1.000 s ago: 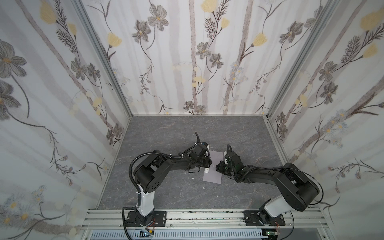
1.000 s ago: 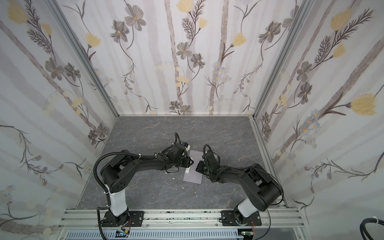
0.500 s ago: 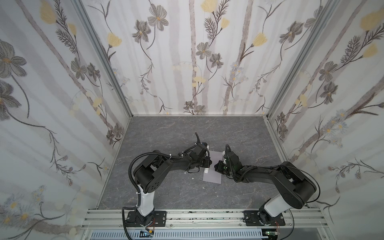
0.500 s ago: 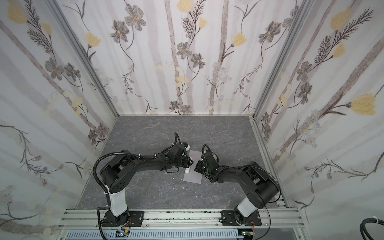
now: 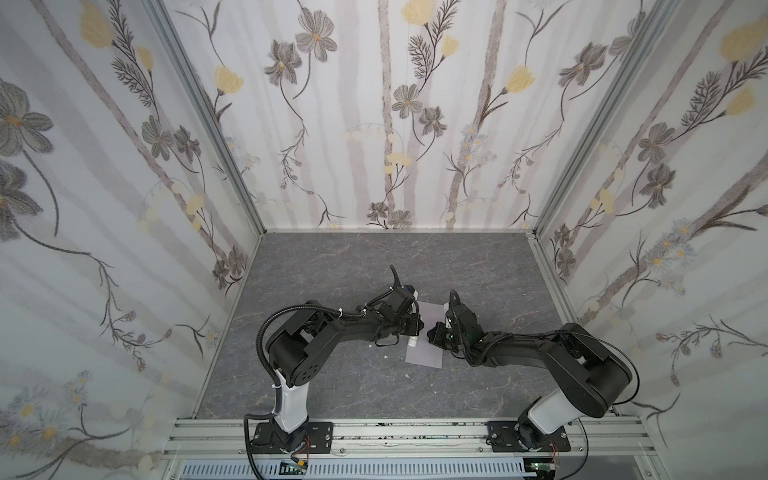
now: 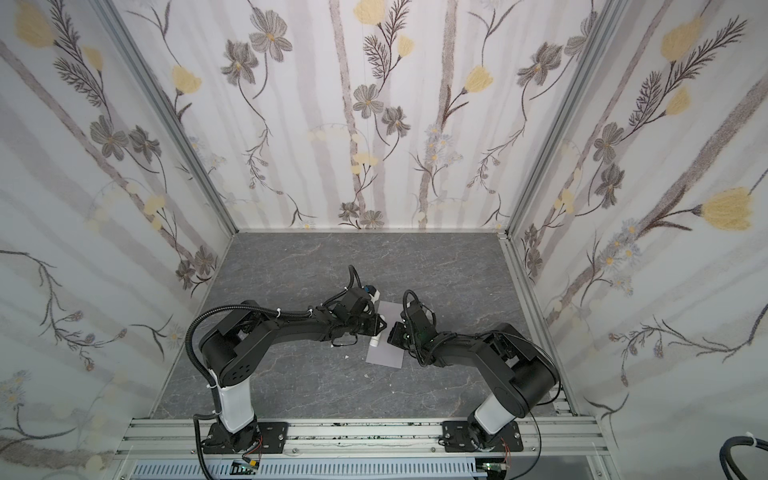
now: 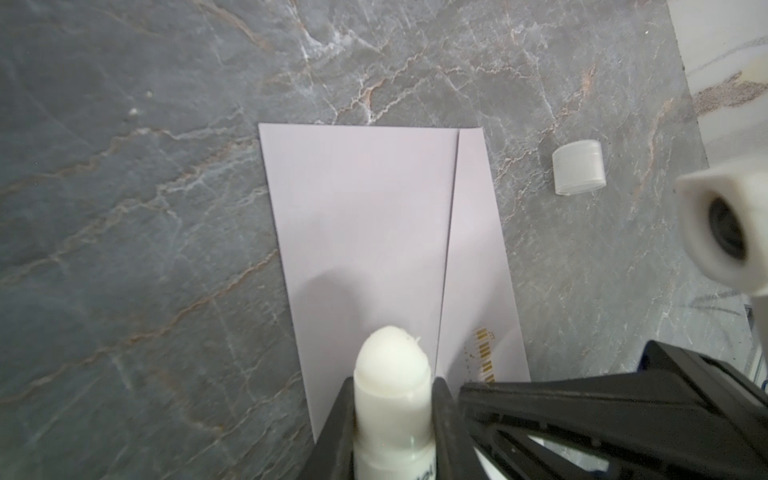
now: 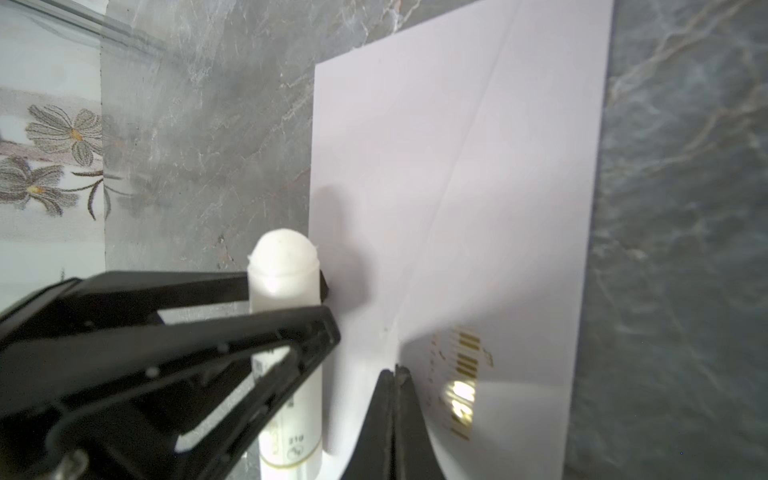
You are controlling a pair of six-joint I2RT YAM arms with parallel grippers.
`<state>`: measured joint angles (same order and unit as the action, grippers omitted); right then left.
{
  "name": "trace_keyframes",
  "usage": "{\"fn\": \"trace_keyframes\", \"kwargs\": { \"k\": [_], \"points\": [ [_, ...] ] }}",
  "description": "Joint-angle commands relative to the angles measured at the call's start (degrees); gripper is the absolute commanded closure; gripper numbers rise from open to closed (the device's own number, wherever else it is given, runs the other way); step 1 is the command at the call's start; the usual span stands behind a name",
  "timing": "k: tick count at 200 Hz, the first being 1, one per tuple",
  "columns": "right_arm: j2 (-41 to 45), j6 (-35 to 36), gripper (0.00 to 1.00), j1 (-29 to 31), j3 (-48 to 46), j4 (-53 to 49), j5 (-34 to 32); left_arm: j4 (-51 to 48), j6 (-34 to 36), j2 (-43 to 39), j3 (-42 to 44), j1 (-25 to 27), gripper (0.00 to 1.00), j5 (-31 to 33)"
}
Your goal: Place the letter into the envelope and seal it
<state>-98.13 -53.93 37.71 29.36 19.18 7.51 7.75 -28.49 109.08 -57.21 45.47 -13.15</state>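
The grey-lavender envelope (image 5: 426, 353) (image 6: 386, 356) lies flat on the table between both arms. Its flap (image 8: 490, 374), printed with a small gold mark, curls up at one end. My right gripper (image 8: 395, 374) (image 5: 434, 332) is shut, and the flap's edge runs into its closed tips. My left gripper (image 7: 392, 395) (image 5: 414, 330) is shut on an uncapped white glue stick (image 7: 392, 374) (image 8: 284, 270). The stick's rounded tip hangs just over the envelope's body (image 7: 365, 208), beside the flap's edge. The letter shows in no view.
The glue stick's translucent cap (image 7: 578, 167) lies on the dark marbled table (image 5: 374, 266) beside the envelope's far end. A few white crumbs (image 5: 385, 356) lie near the envelope. Flowered walls (image 5: 374, 124) close in three sides, and a metal rail (image 5: 395, 434) runs along the front.
My right gripper has crept a little to the left, closer to the left gripper. The left arm and the envelope look unmoved.
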Motion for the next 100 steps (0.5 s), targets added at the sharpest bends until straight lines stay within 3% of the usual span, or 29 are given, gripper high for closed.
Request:
{"fn": "trace_keyframes", "kwargs": {
  "k": [1, 57, 100],
  "points": [
    [2.34, -1.35, 1.0, 0.08, -1.31, -2.58, -0.69, -8.1, 0.54, 0.44, 0.52, 0.14, 1.0, 0.3],
    [-3.98, -1.18, 1.0, 0.39, 0.84, 0.29, 0.73, -8.09, 0.32, 0.35, 0.53, 0.14, 1.0, 0.34],
    [1.14, -0.18, 1.0, -0.24, 0.37, -2.91, -2.31, -8.1, 0.54, 0.01, 0.7, 0.14, 1.0, 0.72]
  ]
}}
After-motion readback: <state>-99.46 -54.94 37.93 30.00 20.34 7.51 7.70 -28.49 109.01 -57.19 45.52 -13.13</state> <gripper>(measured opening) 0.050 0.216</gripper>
